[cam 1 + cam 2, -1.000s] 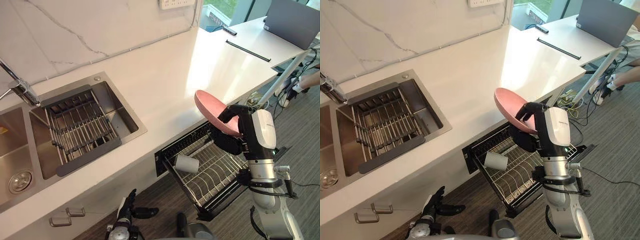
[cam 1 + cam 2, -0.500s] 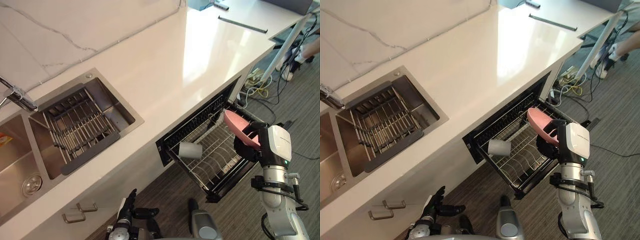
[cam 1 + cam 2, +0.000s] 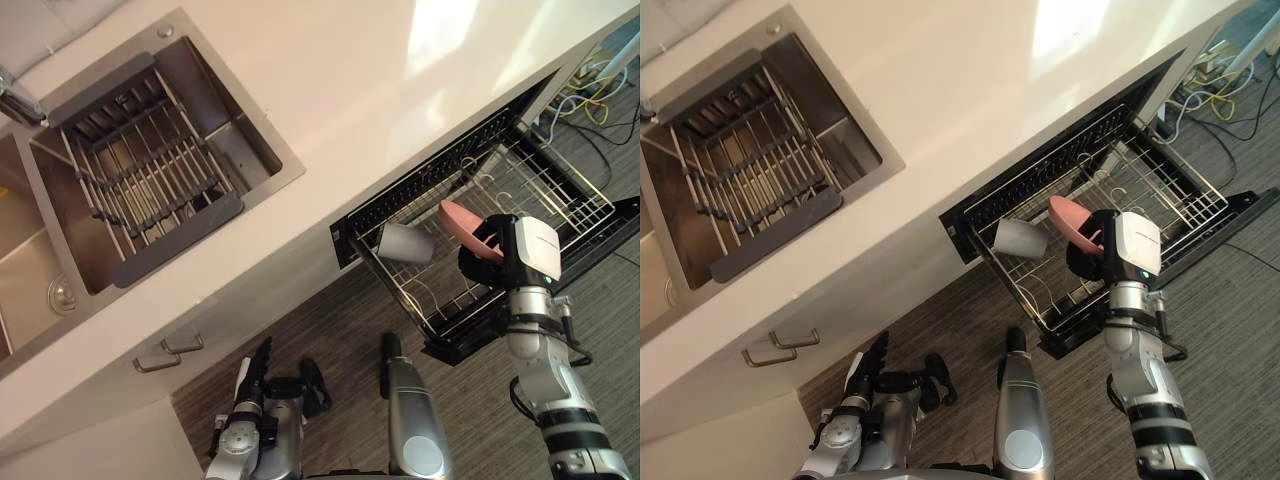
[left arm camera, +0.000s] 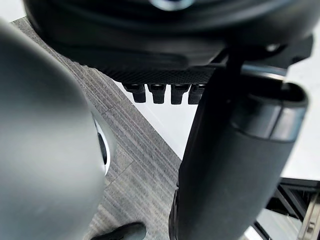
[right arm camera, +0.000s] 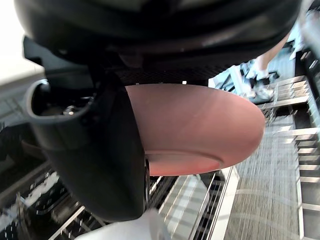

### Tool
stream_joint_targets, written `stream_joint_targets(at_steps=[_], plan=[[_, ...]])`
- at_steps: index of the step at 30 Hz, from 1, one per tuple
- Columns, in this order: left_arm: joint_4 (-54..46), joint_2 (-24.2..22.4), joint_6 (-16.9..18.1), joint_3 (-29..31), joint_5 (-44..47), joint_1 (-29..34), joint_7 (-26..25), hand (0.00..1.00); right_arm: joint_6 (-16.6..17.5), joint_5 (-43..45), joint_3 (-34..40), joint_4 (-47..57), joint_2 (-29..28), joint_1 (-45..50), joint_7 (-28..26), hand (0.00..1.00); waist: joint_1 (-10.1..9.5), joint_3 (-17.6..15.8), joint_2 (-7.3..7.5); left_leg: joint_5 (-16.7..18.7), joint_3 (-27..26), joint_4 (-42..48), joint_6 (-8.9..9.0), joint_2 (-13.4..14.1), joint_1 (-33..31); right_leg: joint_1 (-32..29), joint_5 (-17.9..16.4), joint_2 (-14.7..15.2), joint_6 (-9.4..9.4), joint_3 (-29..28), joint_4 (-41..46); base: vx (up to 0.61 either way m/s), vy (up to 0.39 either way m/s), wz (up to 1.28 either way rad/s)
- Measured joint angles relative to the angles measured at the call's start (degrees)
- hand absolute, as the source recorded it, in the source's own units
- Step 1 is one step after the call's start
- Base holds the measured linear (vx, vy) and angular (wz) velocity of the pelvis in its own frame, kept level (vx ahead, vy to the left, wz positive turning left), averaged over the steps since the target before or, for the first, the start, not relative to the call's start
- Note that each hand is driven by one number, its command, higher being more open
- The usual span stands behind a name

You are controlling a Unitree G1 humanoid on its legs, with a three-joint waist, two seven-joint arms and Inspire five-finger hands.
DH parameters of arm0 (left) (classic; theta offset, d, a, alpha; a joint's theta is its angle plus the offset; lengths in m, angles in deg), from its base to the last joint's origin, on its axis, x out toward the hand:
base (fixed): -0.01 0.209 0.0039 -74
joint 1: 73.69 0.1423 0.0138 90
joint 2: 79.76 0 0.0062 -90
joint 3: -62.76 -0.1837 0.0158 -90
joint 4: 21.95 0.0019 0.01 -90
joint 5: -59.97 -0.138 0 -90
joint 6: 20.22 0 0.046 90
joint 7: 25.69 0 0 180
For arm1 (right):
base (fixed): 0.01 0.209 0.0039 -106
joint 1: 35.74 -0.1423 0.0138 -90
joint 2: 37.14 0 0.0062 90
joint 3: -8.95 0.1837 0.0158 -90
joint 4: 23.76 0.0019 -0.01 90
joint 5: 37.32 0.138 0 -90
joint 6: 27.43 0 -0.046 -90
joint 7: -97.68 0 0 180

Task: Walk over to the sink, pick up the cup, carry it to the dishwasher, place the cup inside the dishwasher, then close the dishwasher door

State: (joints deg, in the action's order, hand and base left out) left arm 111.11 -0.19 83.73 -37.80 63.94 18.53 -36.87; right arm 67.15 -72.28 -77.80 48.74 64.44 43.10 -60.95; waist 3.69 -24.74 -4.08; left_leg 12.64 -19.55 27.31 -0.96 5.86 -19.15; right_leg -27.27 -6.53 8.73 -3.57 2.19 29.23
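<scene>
Pink round shallow plate (image 3: 462, 219) being gripped in the right hand (image 3: 478, 264) just above the pulled-out steel-wire dishwasher rack (image 3: 545, 185). Being carried tilted, one edge raised, probably so as to slot between the rack's upright wires rather than land flat. Thumb pressing over the plate's near rim in the right wrist view. Remaining fingers lying hidden beneath the plate, apparently clamping it from below.

Right forearm rising nearly upright beside the rack's near front corner, wrist bending toward the cabinet. Holding the plate out over the wires and, as far as can be judged, not yet resting it on them.

Pale grey cylindrical cup (image 3: 405, 243) lying on its side in the rack, at the end nearer the sink, close to the plate but apart from it. Sitting in neither hand and already inside the dishwasher, so suggesting the cup placement is done.

Left hand (image 3: 258, 368) hanging low over the grey-brown wood-grain floor (image 3: 330, 320), near the white cabinet front, fingers straight and loosely apart, holding nothing and taking no part.

Dark dishwasher door panel (image 3: 610, 232) projecting beyond the rack's outer edge, standing open and awaiting closing once the rack is loaded. Stainless-steel sink (image 3: 255, 130) lying well apart along the white stone countertop (image 3: 360, 70), playing no role at this stage.
</scene>
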Motion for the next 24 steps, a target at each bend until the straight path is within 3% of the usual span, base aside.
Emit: stream_joint_targets(at_steps=[24], plan=[[-5.88,-2.77,0.13,0.02,1.86,-1.23,-2.28,1.0,-4.34,6.81,1.45,-6.71,2.05,-12.63,4.52,0.0,-2.97,-1.38,0.63,0.82,0.32,3.84,0.04,0.93,-6.9,-6.49,-1.85,0.94,0.6,0.8,4.72,0.0,-0.003,0.03]])
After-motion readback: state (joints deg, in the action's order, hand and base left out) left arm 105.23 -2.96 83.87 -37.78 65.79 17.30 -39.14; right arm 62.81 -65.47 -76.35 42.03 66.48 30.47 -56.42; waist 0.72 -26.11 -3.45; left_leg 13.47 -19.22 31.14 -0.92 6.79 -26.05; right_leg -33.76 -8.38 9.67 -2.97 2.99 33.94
